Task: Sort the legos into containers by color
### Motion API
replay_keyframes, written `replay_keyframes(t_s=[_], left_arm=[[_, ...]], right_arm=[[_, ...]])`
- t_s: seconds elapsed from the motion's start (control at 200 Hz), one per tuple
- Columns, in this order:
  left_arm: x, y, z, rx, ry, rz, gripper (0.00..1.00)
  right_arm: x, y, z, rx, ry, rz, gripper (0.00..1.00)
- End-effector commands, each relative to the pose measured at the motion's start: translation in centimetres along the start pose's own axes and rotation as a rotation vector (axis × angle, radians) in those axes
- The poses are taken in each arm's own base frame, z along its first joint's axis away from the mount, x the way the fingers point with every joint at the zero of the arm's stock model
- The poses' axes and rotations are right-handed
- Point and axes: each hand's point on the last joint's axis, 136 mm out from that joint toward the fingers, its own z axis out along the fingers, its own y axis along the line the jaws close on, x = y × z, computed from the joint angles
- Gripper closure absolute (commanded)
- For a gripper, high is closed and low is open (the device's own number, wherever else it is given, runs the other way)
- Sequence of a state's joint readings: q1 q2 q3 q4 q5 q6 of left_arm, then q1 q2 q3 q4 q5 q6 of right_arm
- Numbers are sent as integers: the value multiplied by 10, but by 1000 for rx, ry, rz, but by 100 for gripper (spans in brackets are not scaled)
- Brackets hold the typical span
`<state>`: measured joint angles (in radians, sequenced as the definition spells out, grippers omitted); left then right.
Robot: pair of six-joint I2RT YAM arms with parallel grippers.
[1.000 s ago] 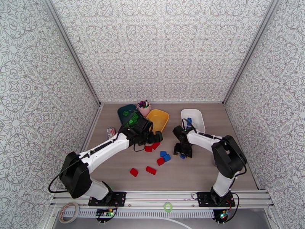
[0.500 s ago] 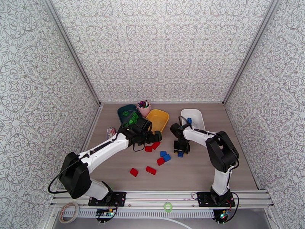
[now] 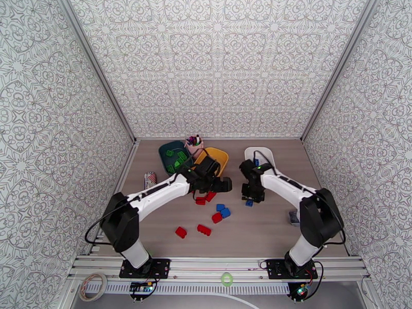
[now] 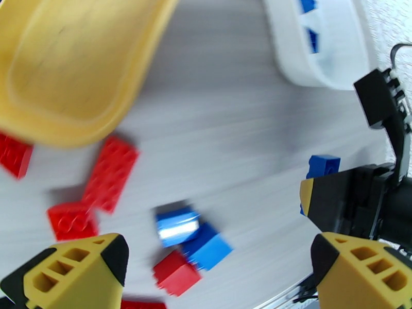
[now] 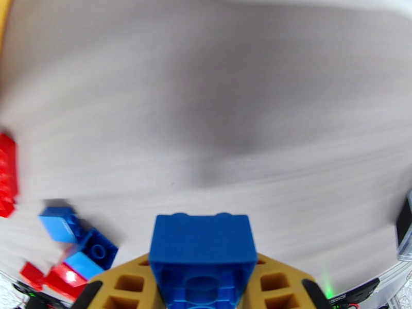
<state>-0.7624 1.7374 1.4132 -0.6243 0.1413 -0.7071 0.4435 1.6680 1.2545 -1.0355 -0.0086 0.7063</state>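
My right claw (image 5: 203,282) is narrow and holds one blue brick (image 5: 202,242) by two opposite sides. It hangs low above the counter (image 3: 268,227), on the near side of the white tray (image 3: 269,152), where other blue bricks (image 4: 310,39) already lie. So the step in hand, as I judge it, is to bring this brick into that tray. I cannot tell if the brick is already clear of the counter.

My left claw (image 4: 216,253) is wide and holds nothing. It hovers near the red bricks (image 4: 110,173), in front of the yellow tray (image 4: 62,73) and close to my right one.

To do it well, I should first lift straight up, so the brick does not drag. Then I pass over the near rim of the tray with some room. I lower inside the walls and only then let the claw go wide, so the brick does not bounce out. The grip is on a small piece, so no fast turn of the wrist. My two arms are close here, so the left should stay on its own side.
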Motion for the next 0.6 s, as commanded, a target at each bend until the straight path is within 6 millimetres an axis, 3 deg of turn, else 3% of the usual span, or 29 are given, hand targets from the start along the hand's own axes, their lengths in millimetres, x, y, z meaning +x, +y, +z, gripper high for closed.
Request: replay_keyframes(t_s=[0.0, 0.12, 0.215, 0.37, 0.595], left_arm=[[-11, -33, 4, 81, 5, 82, 1], [-23, -59, 16, 136, 19, 127, 1], [-21, -85, 27, 188, 67, 189, 1], [-23, -106, 39, 196, 87, 261, 1], [-38, -130, 33, 231, 36, 356, 1]], right_arm=[[-21, -12, -30, -23, -42, 23, 81], [-50, -32, -44, -21, -71, 62, 80], [-73, -48, -50, -2, -84, 87, 80], [-110, -66, -52, 27, -96, 122, 80], [-154, -77, -50, 67, -87, 136, 75]])
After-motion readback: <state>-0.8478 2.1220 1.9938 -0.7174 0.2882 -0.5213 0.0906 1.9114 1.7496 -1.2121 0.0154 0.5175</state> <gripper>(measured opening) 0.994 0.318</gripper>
